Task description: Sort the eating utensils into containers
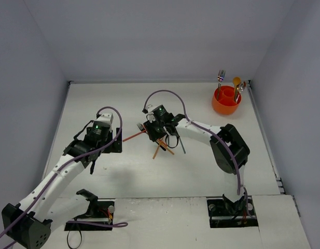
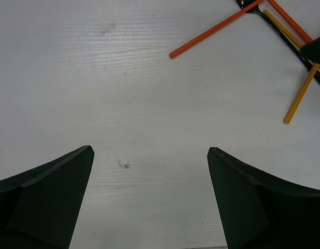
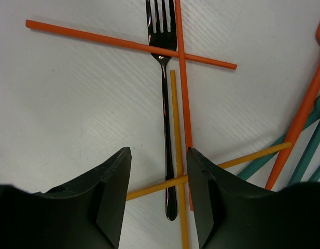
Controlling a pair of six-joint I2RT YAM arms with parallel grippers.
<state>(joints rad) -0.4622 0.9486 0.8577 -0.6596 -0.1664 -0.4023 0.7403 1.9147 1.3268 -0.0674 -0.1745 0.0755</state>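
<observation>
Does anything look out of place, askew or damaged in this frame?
Nothing damaged or spilled. Mid-table the loose utensils lie tangled: an orange stick and a yellow stick cross a dark fork, whose handle sits between the open jaws of the right gripper. The orange cup stands upright, far right.

Two orange sticks (image 3: 97, 37), two yellow sticks (image 3: 176, 135) and one dark fork (image 3: 164, 104) lie crossed. One orange cup (image 1: 225, 108) stands far right.

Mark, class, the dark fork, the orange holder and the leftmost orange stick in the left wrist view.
dark fork (image 3: 164, 104), right wrist view, mid-handle.
orange holder (image 1: 225, 109), top view, front outer wall.
leftmost orange stick (image 2: 217, 27), left wrist view, mid-shaft.
</observation>
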